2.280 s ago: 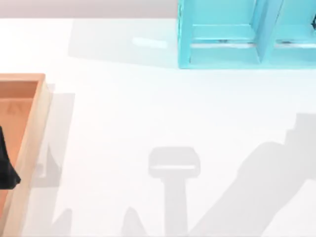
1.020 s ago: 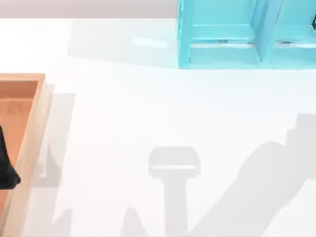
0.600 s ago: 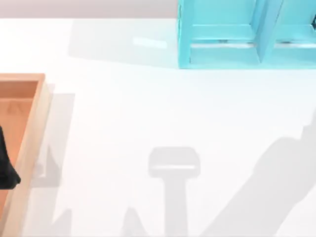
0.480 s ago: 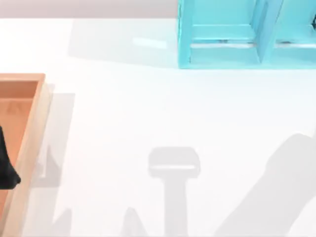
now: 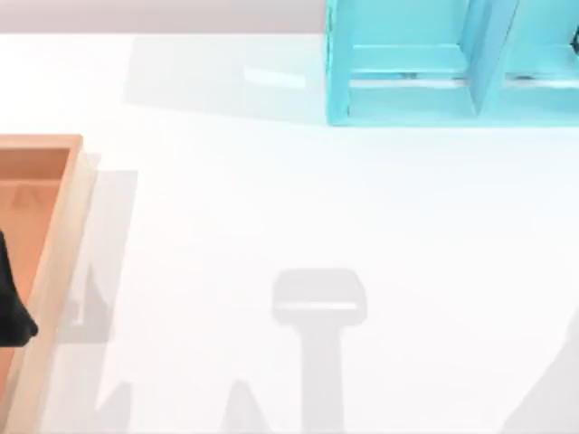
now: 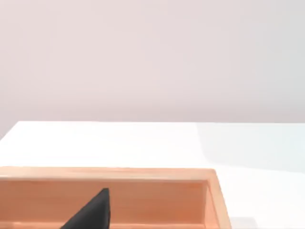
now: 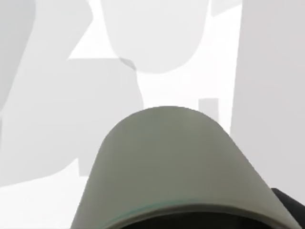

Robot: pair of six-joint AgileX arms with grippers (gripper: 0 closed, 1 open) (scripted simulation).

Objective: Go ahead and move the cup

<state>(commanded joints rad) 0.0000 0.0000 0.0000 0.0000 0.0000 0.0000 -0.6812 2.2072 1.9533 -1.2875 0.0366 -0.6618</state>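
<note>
Grey-green cup (image 7: 176,167) close under right wrist, above white desk (image 5: 271,208), likely carried; grip state impossible to tell. Left arm parked over wooden tray (image 5: 54,262), left edge. Turquoise shelf (image 5: 452,63) at far edge.

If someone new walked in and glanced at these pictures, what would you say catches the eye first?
Probably the turquoise shelf unit at the far edge of the white table, right of centre in the top view. Next comes the wooden tray at the table's left edge, with a dark part of the left arm over it. In the right wrist view, a grey-green cup sits very close to the camera.
</note>
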